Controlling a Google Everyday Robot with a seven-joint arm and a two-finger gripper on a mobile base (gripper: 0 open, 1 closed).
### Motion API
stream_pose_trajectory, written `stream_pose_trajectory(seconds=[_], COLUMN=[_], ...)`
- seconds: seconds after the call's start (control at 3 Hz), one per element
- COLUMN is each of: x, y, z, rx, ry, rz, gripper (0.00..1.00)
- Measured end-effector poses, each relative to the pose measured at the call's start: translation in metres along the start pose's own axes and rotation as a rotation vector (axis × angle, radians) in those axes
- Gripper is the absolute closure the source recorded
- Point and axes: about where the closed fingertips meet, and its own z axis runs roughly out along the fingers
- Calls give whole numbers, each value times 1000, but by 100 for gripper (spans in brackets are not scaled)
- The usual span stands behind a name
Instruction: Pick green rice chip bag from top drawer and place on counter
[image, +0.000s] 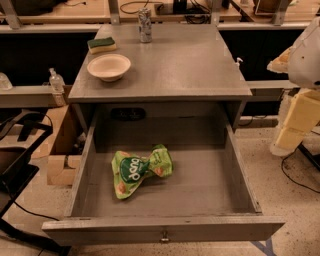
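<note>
The green rice chip bag (140, 170) lies crumpled and pinched at its middle on the floor of the open top drawer (165, 231), left of centre. The drawer is pulled fully out, with its front panel and small metal knob (164, 237) nearest the camera. The grey counter (185, 65) is the tabletop directly above and behind the drawer. White and pale yellow parts of my arm (305, 95) show at the right edge, to the right of the counter and well away from the bag. My gripper is in view there.
On the counter's left side stand a white bowl (109, 66) and a green-and-yellow sponge (101, 45); a metal can (145, 25) stands at the back. A pale workbench (65, 10) runs behind. A black frame (20, 165) and a cardboard box (62, 150) are on the left.
</note>
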Motion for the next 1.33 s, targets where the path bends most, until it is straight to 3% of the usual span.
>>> stream_pose_trajectory(seconds=[0.67,1.33], x=[-4,-25], y=[-12,-60], z=[15,127], rx=[21,115], ry=[-38,-140], rz=[-3,-101], gripper=[0,0])
